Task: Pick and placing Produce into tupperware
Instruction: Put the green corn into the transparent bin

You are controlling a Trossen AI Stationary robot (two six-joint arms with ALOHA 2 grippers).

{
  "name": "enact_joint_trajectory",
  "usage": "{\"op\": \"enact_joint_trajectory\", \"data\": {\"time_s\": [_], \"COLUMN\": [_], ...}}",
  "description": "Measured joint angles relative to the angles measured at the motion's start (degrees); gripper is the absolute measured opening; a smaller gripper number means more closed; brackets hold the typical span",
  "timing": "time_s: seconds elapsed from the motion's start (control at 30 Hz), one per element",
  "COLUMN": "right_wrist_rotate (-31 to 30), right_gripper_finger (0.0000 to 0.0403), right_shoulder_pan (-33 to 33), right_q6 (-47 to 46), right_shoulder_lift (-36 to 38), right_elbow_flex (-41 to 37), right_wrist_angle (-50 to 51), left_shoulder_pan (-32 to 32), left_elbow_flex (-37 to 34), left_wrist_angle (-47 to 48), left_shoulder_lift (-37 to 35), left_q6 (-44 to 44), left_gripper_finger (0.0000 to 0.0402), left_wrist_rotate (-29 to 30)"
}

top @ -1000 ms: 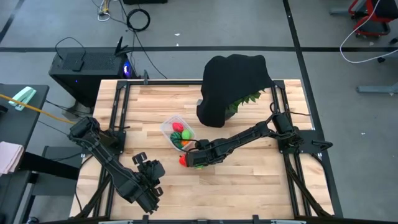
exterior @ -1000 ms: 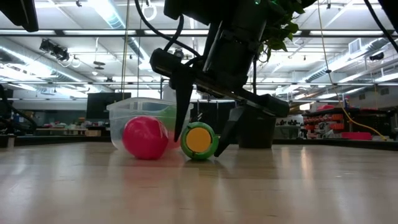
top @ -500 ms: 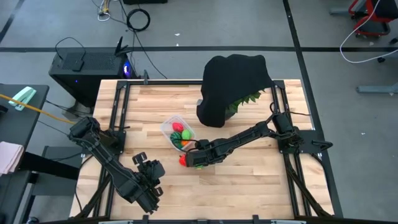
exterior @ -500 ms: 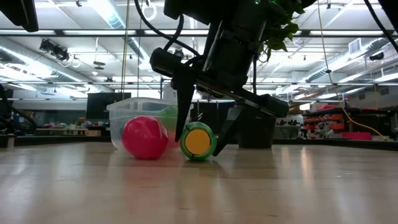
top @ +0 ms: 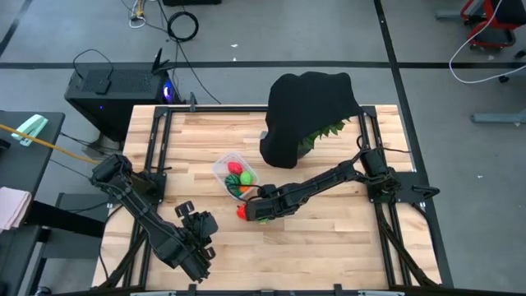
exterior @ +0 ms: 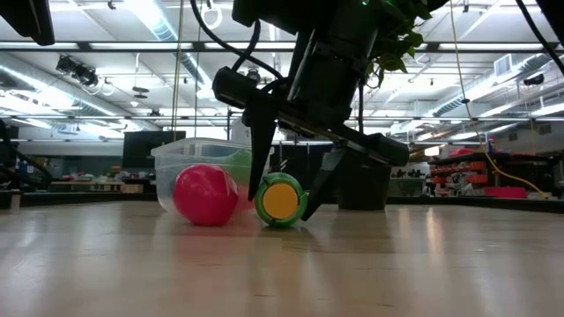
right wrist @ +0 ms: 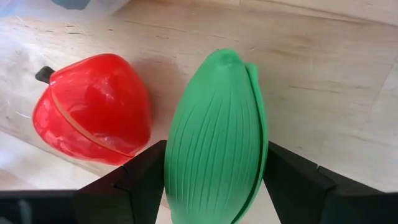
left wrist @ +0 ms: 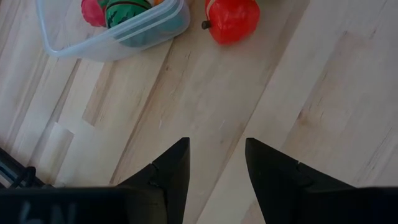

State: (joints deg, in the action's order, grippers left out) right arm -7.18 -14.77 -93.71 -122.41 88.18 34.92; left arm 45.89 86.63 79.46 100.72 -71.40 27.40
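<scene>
Straddling the light green ribbed toy vegetable (right wrist: 217, 134), the right hand (exterior: 286, 198) has a finger on each side of it, apparently touching, toy resting on the wooden desk (top: 329, 238); grip looks set but nothing lifted yet. Risk: smooth tapered plastic could squirt out from the pads when lifted, or roll. Glossy red toy pepper (right wrist: 93, 109) sits just beside it, so a finger may nudge it away. Small clear plastic tupperware box (top: 233, 175) sits close, at about 11 o'clock from the hand in the high view, already holding several toys; a low carry could clip its rim. Right arm reaches from the desk's 3 o'clock edge toward centre, wrist pitched down, fingers pointing at the desk. Left hand (left wrist: 214, 165) waits near 7 o'clock, fingers apart and empty.
</scene>
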Motion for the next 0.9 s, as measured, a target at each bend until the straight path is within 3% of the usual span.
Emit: {"op": "enact_joint_trajectory", "data": {"time_s": [0.5,0.9], "right_wrist_rotate": [-0.01,-1.38], "right_gripper_finger": [0.0251,0.0251], "right_shoulder_pan": [-0.1,-2.25], "right_q6": [4.63,7.92], "right_shoulder_lift": [0.12,4.3], "right_elbow_flex": [3.77,4.0], "right_wrist_angle": [-0.28,1.95], "left_shoulder_pan": [0.0,0.0], "left_elbow_flex": [0.0,0.0], "left_wrist_angle": [0.0,0.03], "left_shoulder_lift": [0.0,0.0], "left_q6": [0.0,0.0], "left_gripper_finger": [0.0162,0.0162], "left_wrist_rotate": [-0.01,-0.19]}}
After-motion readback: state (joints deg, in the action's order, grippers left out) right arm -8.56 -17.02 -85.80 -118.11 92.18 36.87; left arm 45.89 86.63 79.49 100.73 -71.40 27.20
